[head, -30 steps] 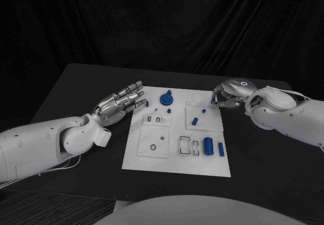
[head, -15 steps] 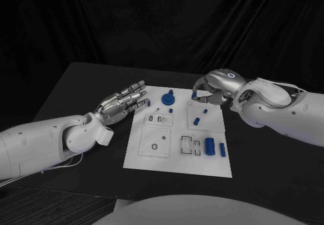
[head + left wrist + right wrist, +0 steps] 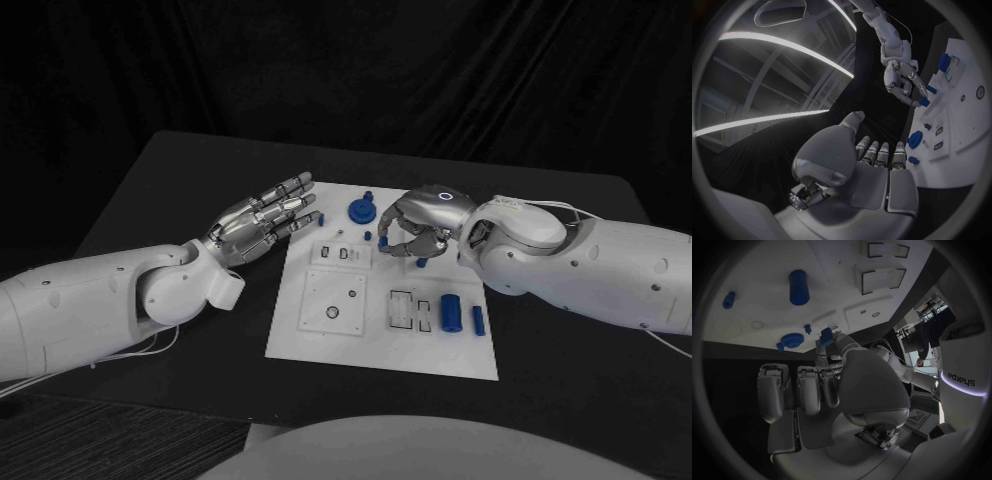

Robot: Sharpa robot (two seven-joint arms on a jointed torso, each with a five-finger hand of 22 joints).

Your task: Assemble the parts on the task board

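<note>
A black table (image 3: 173, 190) stands before a dark curtain, with a white board (image 3: 325, 340) lying flat in its middle. The left hand (image 3: 263, 222) hovers just beside the board's left edge, palm turned up, fingers straight and spread, holding nothing. Just past its fingertips, on the board, sits a round blue knob (image 3: 359, 209), and nearby is a small blue peg (image 3: 365, 235). Further right, the right hand (image 3: 414, 226) hangs over the far half of the board, fingers curled downward. In the right wrist view, a small blue piece (image 3: 826, 336) is pinched between the thumb and a fingertip, held well above the board. Nearer the robot than this hand, a blue cylinder (image 3: 449, 313) lies on the board, with a slimmer blue bar (image 3: 477, 320) just beside it on the right.
</note>
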